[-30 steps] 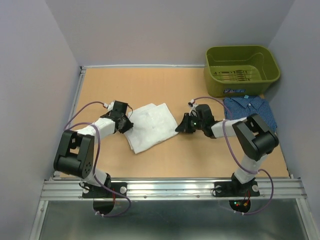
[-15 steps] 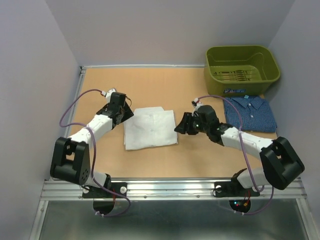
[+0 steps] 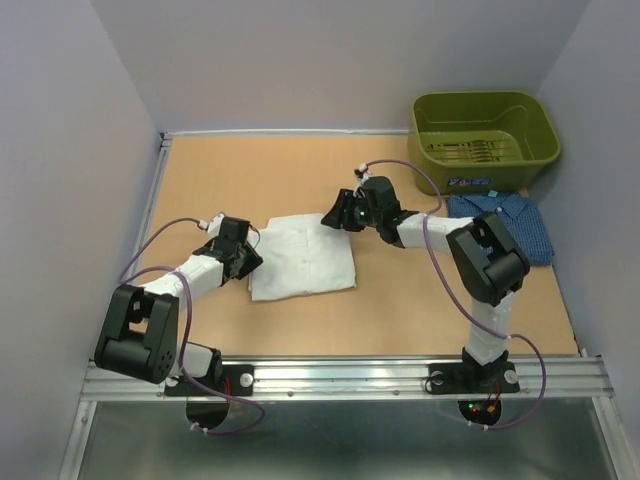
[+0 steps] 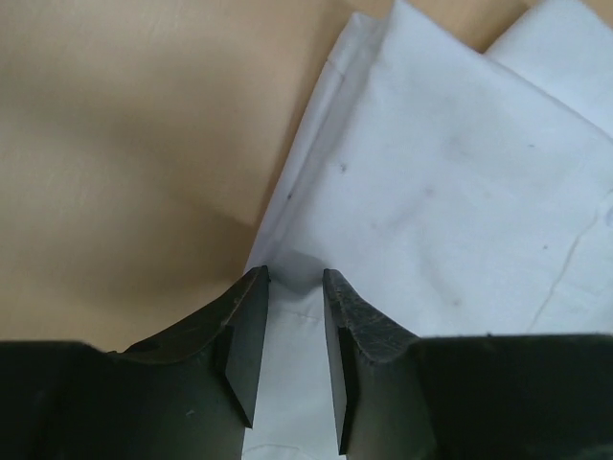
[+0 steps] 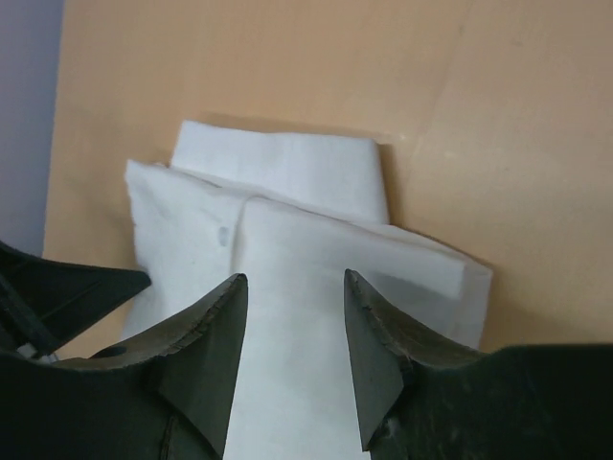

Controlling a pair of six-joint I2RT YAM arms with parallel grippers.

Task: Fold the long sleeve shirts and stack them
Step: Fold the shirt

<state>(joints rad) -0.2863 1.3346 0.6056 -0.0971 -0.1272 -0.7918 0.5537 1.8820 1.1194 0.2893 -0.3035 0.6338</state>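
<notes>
White shirt (image 3: 300,258) folded, mid-table. Left gripper (image 3: 247,258) at its 9 o'clock edge, right gripper (image 3: 333,216) at 1 o'clock corner; both jaws apart, empty. I judge stacking is next: pinch both edges, carry to blue shirt (image 3: 505,222) at 3 o'clock.

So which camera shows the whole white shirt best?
The top camera: the white shirt shows whole there, a folded square on the table. The left wrist camera sees only one edge. The right wrist camera sees more, but its own fingers cover the near part.
</notes>
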